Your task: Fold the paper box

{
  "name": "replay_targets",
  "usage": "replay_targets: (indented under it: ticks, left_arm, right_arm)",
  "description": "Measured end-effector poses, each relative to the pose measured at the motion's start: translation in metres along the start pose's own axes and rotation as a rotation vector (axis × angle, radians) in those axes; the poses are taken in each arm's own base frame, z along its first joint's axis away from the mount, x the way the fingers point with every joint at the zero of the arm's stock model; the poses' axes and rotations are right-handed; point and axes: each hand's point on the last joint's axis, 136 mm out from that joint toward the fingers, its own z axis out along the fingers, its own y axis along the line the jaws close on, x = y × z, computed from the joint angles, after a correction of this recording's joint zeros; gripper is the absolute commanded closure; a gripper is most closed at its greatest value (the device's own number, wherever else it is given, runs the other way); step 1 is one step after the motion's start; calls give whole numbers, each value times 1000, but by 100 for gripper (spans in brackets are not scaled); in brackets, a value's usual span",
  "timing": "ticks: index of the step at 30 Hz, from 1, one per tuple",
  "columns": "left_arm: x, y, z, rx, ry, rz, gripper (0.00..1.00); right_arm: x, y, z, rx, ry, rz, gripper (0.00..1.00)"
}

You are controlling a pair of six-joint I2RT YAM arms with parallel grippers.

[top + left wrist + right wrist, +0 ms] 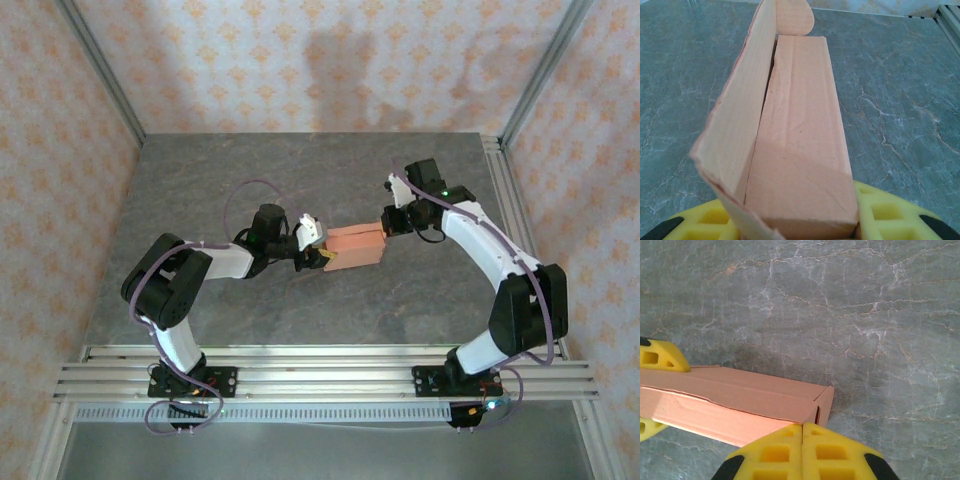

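The salmon-orange paper box [355,245] lies mid-table as a long narrow, partly open shape between both arms. My left gripper [318,247] is shut on its left end; in the left wrist view the box [800,125] runs away from the gripper [795,214], with yellow fingers [887,207] on either side. A long side flap [740,125] stands up along its left edge, and a rounded tab [795,17] shows at the far end. My right gripper [390,222] is shut on nothing, its joined tips [802,427] touching the box's [740,400] right end corner.
The grey marbled tabletop [300,180] stretches around the box. Patterned walls enclose the back and sides, with metal rails [320,365] along the near edge and a rail [505,190] down the right side.
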Motion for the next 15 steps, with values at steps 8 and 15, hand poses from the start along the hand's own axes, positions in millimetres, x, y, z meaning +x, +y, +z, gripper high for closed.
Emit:
replay_targets:
  ticks: [8,15]
  left_arm:
    - [-2,0,2,0,1,6,62]
    - [-2,0,2,3,13,-6,56]
  right_arm:
    - [6,-1,-1,47,-45,2,100]
    - [10,-2,3,80,-108,-97,100]
